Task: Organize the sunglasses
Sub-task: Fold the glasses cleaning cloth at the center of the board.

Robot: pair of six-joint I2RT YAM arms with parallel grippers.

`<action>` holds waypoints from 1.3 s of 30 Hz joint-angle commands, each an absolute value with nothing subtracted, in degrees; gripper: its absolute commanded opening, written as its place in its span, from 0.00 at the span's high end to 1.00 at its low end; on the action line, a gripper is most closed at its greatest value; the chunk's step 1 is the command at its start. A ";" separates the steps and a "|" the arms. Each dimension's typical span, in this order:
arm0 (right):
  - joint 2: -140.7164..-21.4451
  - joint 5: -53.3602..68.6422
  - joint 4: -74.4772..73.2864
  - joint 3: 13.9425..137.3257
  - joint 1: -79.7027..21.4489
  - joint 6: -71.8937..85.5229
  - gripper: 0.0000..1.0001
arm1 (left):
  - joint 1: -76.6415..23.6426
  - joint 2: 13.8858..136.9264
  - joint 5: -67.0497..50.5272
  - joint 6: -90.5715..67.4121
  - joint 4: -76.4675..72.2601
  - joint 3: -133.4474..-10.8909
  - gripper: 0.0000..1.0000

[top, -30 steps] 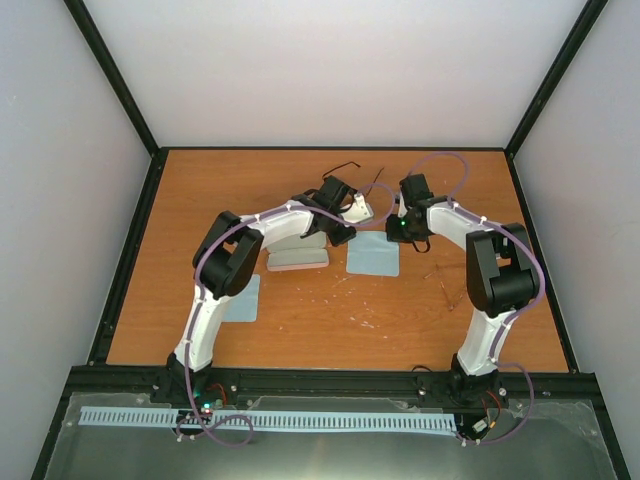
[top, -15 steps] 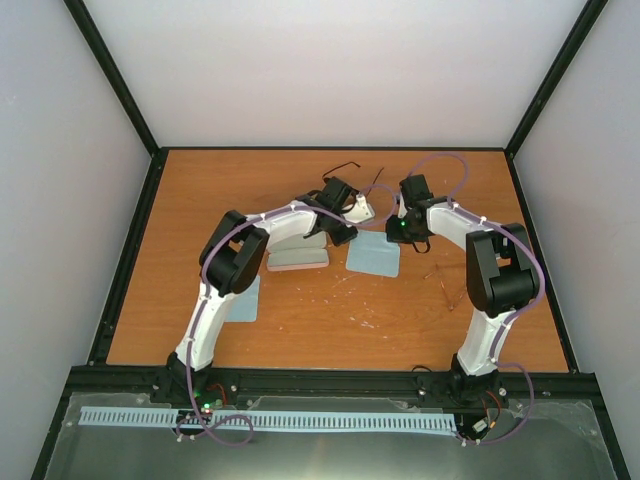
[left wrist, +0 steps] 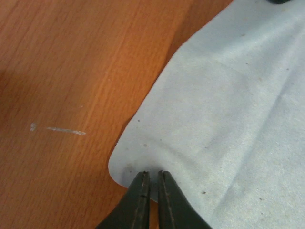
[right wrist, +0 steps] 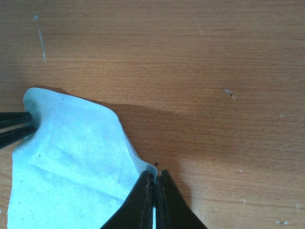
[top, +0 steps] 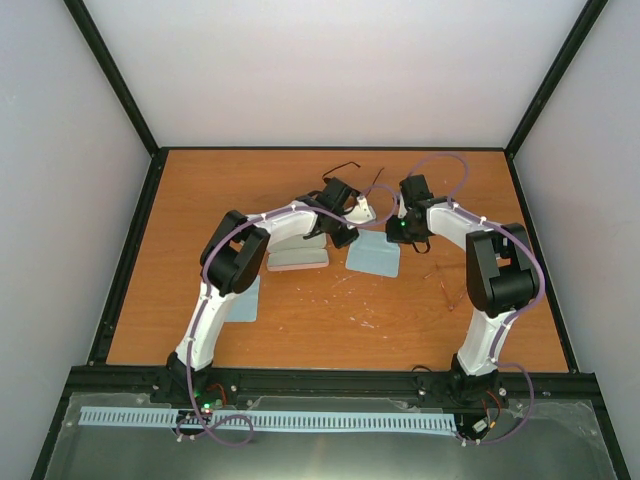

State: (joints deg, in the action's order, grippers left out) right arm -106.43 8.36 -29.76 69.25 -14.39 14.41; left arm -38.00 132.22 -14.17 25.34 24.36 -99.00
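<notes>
The black-framed sunglasses [top: 345,168] lie open at the back of the table, behind both arms. A faint reddish thin frame [top: 445,284] lies on the wood beside the right arm. Both grippers are down at a light-blue cloth [top: 372,258] in the middle. My left gripper [left wrist: 151,172] is pinched on the cloth's [left wrist: 228,95] left far corner, jaws nearly together. My right gripper [right wrist: 155,172] is shut on the other far corner of the cloth [right wrist: 71,162], whose edge runs up between its fingers. The left gripper's fingers [right wrist: 14,117] show at that view's left edge.
An open glasses case lies under the left forearm. A second light-blue cloth [top: 243,298] lies flat near the left arm's elbow. Black rails border the wooden table [top: 330,320] on all sides.
The left gripper's jaws have come together on the cloth's corner. Both arms stay almost where they were.
</notes>
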 commanded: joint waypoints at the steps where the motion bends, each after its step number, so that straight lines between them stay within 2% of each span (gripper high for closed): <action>1: -105.64 7.86 -29.18 68.91 -14.06 14.28 0.97 | -38.58 133.09 -16.15 25.29 27.11 -98.35 0.98; 13: -102.70 8.30 -27.22 66.85 -14.07 14.31 0.97 | -38.58 128.05 -11.40 26.04 23.15 -95.40 1.00; 29: -99.10 12.49 -23.93 61.70 -14.06 14.50 0.97 | -38.58 122.72 -13.11 22.99 19.98 -89.46 0.99; 31: -99.14 12.48 -23.96 61.77 -14.06 14.50 0.97 | -38.58 123.52 -11.84 23.16 19.71 -90.10 0.85; 33: -99.12 12.51 -23.90 61.90 -14.06 14.50 0.97 | -38.58 124.64 -10.97 23.59 19.61 -91.24 0.75; 39: -98.61 13.05 -23.95 61.60 -14.06 14.76 0.97 | -38.58 128.50 -9.91 25.76 19.07 -95.53 0.57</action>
